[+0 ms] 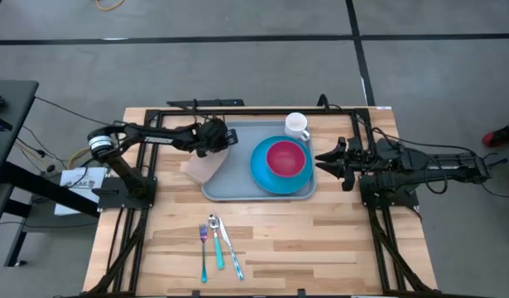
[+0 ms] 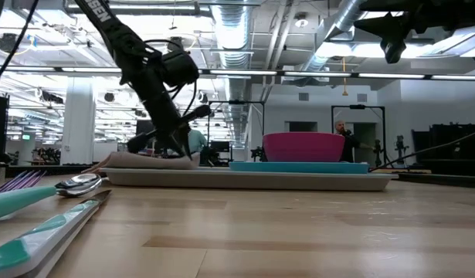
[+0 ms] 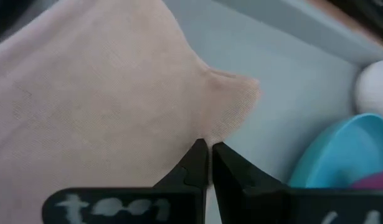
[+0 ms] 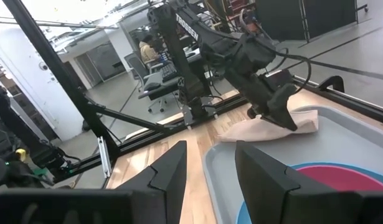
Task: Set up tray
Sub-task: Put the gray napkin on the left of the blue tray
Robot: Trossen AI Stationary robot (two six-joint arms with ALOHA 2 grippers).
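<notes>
The flat grey-blue tray (image 1: 237, 186), rounded and rimmed, lies between both grippers: left gripper (image 3: 208, 148) jaws pinch a beige napkin (image 3: 104, 93); right gripper (image 4: 210, 163) jaws parted, empty.

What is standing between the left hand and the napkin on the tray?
Nothing visible. The left hand is already at the beige napkin, its fingers pinched on the cloth's edge over the tray. The blue plate and pink bowl sit beside it, apart from the cloth.

Overhead, table-level and two wrist cameras share the tray (image 1: 237, 186).
</notes>
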